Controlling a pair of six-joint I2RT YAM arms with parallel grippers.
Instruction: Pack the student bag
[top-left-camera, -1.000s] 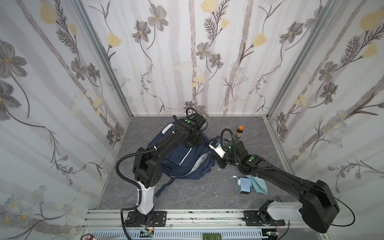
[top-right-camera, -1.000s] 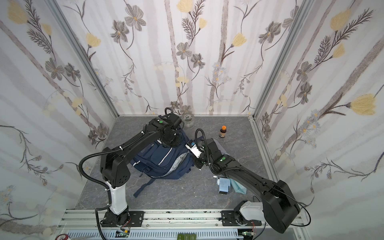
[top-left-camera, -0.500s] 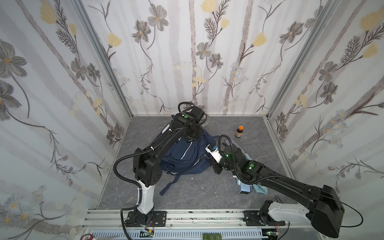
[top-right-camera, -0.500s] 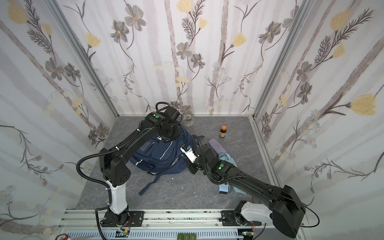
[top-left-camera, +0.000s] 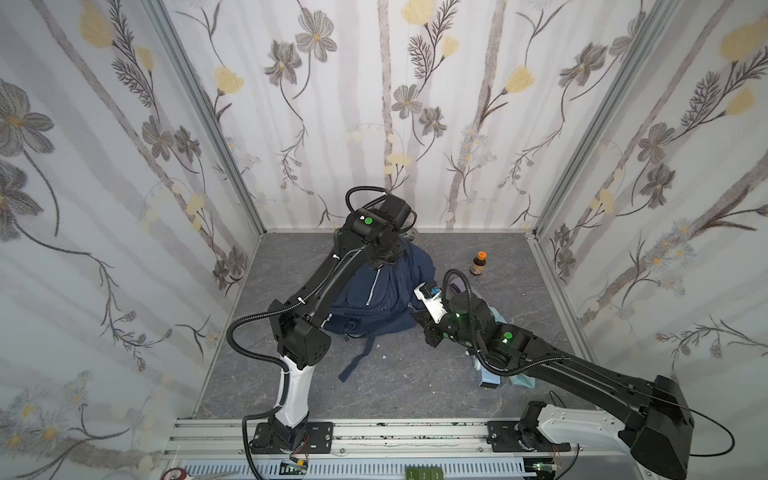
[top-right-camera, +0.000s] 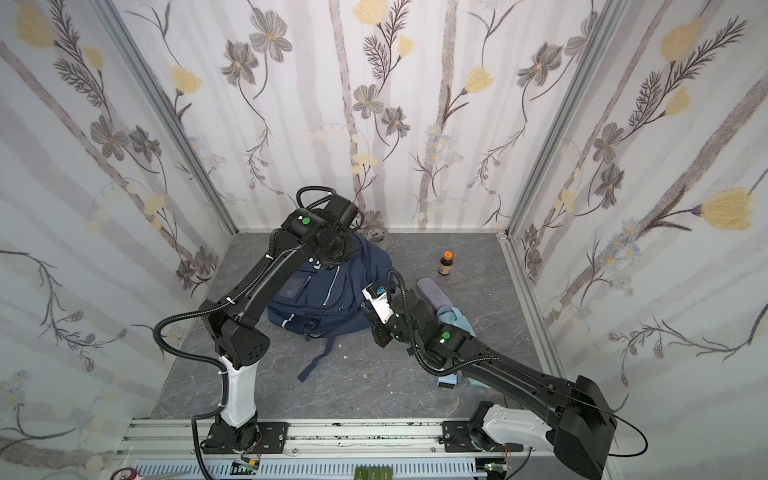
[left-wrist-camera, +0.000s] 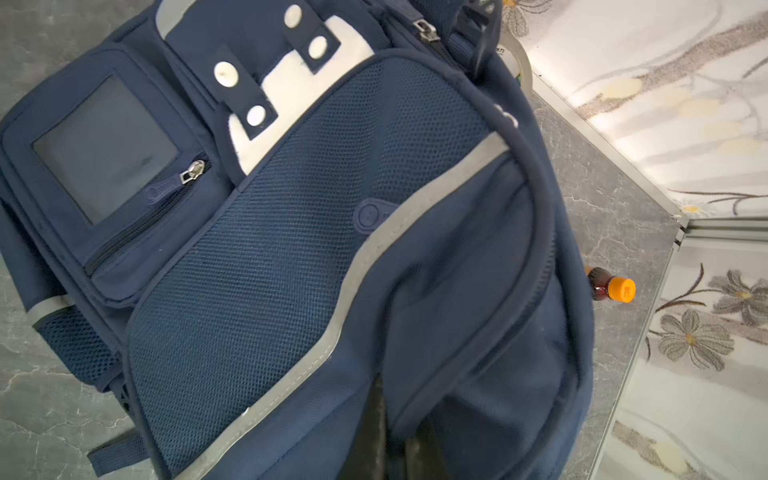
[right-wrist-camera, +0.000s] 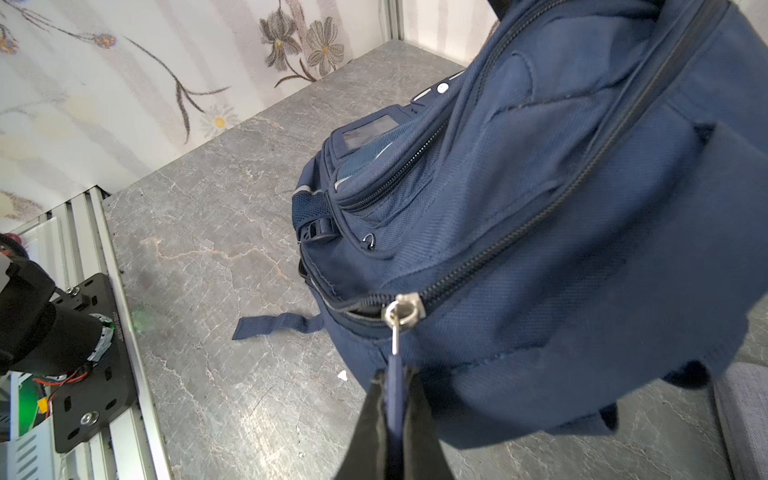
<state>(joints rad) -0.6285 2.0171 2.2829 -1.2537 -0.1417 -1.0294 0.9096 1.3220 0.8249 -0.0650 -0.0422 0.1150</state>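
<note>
The student bag (top-left-camera: 374, 299) (top-right-camera: 328, 299) is navy with white patches and grey trim. Its top is raised and its base rests on the floor. Seen from the left wrist, my left gripper (left-wrist-camera: 405, 449) is shut on a fold of the bag (left-wrist-camera: 291, 249) near its top. In both top views the wrist hides those jaws. My right gripper (right-wrist-camera: 395, 378) (top-left-camera: 419, 320) is shut on the blue zip pull (right-wrist-camera: 394, 386) of the main zip. The metal slider (right-wrist-camera: 402, 309) sits low on the bag's right side (right-wrist-camera: 561, 249).
A brown bottle (top-left-camera: 478, 264) (left-wrist-camera: 611, 289) with an orange cap stands at the back right. A grey roll (top-right-camera: 432, 291), a teal cloth (top-right-camera: 455, 318) and a blue box (top-left-camera: 488, 380) lie under the right arm. A tape roll (top-right-camera: 377, 235) sits behind the bag. A loose strap (top-left-camera: 357, 361) trails forward.
My right gripper has drawn the zip pull forward along the bag's side, and the pale lining no longer shows. My left gripper has lifted the bag's top towards the back wall.
</note>
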